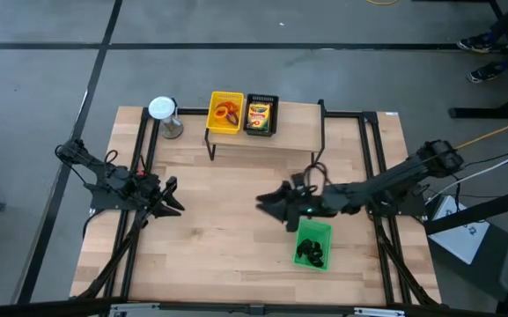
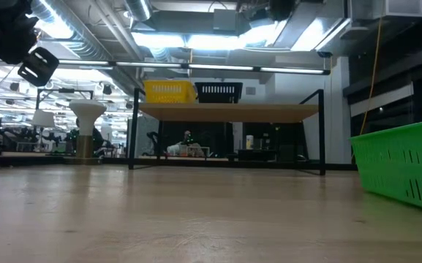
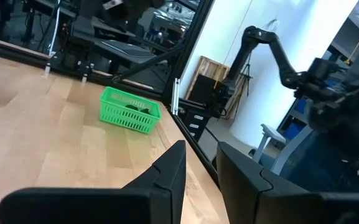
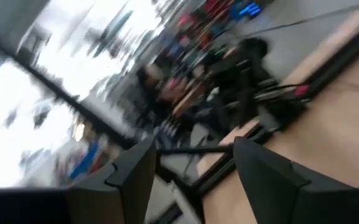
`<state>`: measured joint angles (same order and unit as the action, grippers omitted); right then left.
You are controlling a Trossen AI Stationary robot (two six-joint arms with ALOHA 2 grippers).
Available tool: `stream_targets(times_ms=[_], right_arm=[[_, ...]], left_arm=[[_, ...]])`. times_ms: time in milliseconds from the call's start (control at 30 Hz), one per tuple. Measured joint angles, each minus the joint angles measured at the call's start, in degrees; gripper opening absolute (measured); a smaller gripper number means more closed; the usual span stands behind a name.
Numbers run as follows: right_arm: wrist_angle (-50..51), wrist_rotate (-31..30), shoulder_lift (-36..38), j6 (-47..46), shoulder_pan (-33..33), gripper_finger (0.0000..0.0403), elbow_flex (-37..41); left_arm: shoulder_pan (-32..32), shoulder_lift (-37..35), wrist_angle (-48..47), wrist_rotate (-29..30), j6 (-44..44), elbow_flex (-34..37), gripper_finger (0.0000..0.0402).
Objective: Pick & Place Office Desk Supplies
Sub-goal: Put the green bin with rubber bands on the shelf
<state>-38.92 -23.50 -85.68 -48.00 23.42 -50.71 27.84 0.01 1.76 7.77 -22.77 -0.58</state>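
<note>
The right gripper (image 1: pixel 267 204), open and empty beside the green slotted plastic tray (image 1: pixel 312 244) of small black clips (image 1: pixel 311 254), risks nudging it; the left gripper (image 1: pixel 174 196) waits nearly closed, empty.

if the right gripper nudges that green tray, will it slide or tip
Probably slide. The green tray sits flat on the smooth wooden table, low and wide, so tipping seems unlikely. Its walls look like thin plastic mesh, so it is likely light and may flex if squeezed. The black clips inside add little weight. The right gripper, open, hovers beside it.
</note>
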Motion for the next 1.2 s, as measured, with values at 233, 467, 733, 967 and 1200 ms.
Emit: stream_targets(times_ms=[233,467,733,967,1200], right_arm=[[0.4,5.1,-8.1,1.6,0.3,0.0219,-9.2],[0.4,5.1,-10.8,-4.0,0.3,0.0219,-11.9],[0.4,3.4,-10.8,-5.7,0.3,0.0219,-13.1],[0.7,0.9,-10.8,-11.5,0.2,0.0219,-13.1],[2.4,15.4,-10.8,-22.9,-0.9,0.0217,-13.1]], left_arm=[[0.0,0.0,0.0,0.0,0.0,0.0,0.0086],[0.0,0.0,0.0,0.0,0.0,0.0,0.0086],[0.0,0.0,0.0,0.0,0.0,0.0,0.0086],[0.0,0.0,0.0,0.0,0.0,0.0,0.0086],[0.0,0.0,0.0,0.0,0.0,0.0,0.0086]])
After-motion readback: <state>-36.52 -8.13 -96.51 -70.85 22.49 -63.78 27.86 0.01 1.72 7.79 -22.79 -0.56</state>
